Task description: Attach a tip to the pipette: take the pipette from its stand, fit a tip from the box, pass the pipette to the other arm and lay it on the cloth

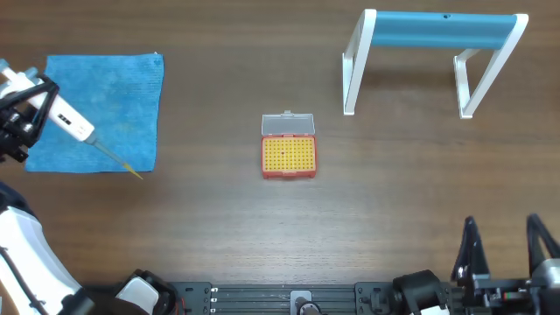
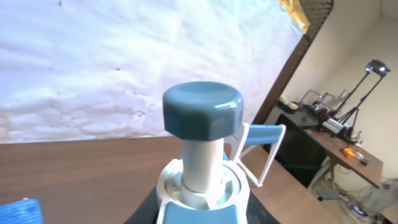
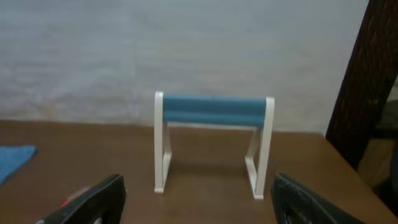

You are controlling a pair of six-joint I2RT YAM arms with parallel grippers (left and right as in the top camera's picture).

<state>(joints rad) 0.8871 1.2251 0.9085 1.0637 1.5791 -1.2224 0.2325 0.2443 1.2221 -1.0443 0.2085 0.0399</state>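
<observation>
Left gripper [image 1: 33, 107] first: we see it at the far left of the table [image 1: 219, 254], clamped on the upper body of the pipette [image 1: 72, 125]. From the wrist camera we look straight along the shaft at the blue plunger button [image 2: 202, 111], so the grip sits just below the head. That leaves the working end free.

We read the tilt as deliberate. The pipette slants down across the blue cloth [image 1: 114, 83], and its yellow tip [image 1: 125, 165] reaches past the cloth's near edge, over bare wood. A tip is fitted, and the pipette sits in the arm nearest the cloth. By our judgement only the laying down is left. The pipette is still held well above the fabric.

Mid-table stands the tip box [image 1: 289, 157], lid folded back. It is well apart from both arms, so nothing blocks it. The white-and-blue stand [image 1: 437, 31] holds nothing.

Right gripper [image 1: 506, 249] is moving near its base with its fingers [image 3: 93, 199] spread wide — nothing between them. It faces the stand, clear of the left arm's work.
</observation>
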